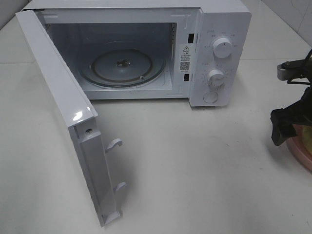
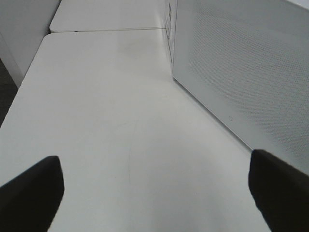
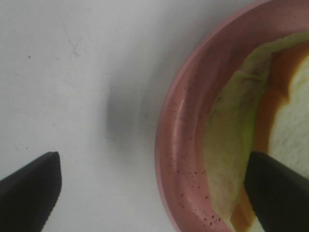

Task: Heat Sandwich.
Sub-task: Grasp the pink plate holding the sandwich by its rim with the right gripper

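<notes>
Sticker on frame: a white label [image 1: 185, 59] stands on the microwave [image 1: 146, 14], on the front frame just right of the cavity opening.
Sign on sticker: a warning triangle at its top.
Code on sticker: a dark square block like a scan code in its lower part.
Sticker text: several fine lines, too small to read.
Upper knob [image 1: 223, 48]: small grey marks ring it on the control panel, unreadable.
Lower knob [image 1: 216, 77]: the same kind of fine marks, unreadable.
Far side corner: in the left wrist view a label with dark marks [image 2: 169, 14], too blurred to read.
Brand name: none can be read.
</notes>
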Controlling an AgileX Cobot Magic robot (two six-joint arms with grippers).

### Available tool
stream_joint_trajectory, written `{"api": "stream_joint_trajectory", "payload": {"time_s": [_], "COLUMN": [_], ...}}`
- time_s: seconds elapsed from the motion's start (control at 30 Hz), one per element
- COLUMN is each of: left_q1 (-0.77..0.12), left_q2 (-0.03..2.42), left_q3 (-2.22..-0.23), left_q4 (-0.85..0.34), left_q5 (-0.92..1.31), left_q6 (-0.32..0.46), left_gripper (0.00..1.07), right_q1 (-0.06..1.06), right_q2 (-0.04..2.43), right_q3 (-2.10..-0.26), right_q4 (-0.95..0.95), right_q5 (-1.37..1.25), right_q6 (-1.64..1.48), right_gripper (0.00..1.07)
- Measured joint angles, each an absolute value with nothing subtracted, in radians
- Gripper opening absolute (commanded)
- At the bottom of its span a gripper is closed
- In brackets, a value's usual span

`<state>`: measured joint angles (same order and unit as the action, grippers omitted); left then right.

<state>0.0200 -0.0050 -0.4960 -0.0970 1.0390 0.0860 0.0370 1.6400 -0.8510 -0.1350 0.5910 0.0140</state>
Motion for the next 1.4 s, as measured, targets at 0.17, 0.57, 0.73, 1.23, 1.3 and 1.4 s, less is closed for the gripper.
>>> {"api": "stream_joint_trajectory", "payload": {"time_s": [0.17, 0.57, 0.73, 1.23, 1.3, 1.4], "left_q1": [0.020, 0.020, 0.020, 0.020, 0.020, 0.020], "left_q2": [-0.005, -0.005, -0.005, -0.005, -0.005, -0.005], "left_q3": [-0.496, -0.496, -0.496, -0.496, -0.496, -0.496], "left_q4": [-0.097, -0.097, -0.097, -0.097, -0.097, -0.097], "left_q5": [1.039, 1.039, 1.039, 1.039, 1.039, 1.039], "left_q6": [0.086, 0.086, 0.086, 0.086, 0.086, 0.086], "left_gripper": [0.98, 0.98, 0.98, 0.98, 0.98, 0.98], "right_q1": [0.030, 0.030, 0.030, 0.028, 0.028, 0.028], "right_q2": [1.696, 1.838, 1.848, 1.848, 1.848, 1.848], "right_q3": [-0.851, -0.851, -0.853, -0.891, -0.892, -0.893], "right_q4": [-0.169, -0.192, -0.193, -0.244, -0.245, -0.245], "right_q5": [0.546, 0.456, 0.456, 0.508, 0.510, 0.511], "right_q6": [0.051, 0.102, 0.103, 0.156, 0.156, 0.156], "right_gripper": [0.96, 0.93, 0.83, 0.00, 0.00, 0.00]}}
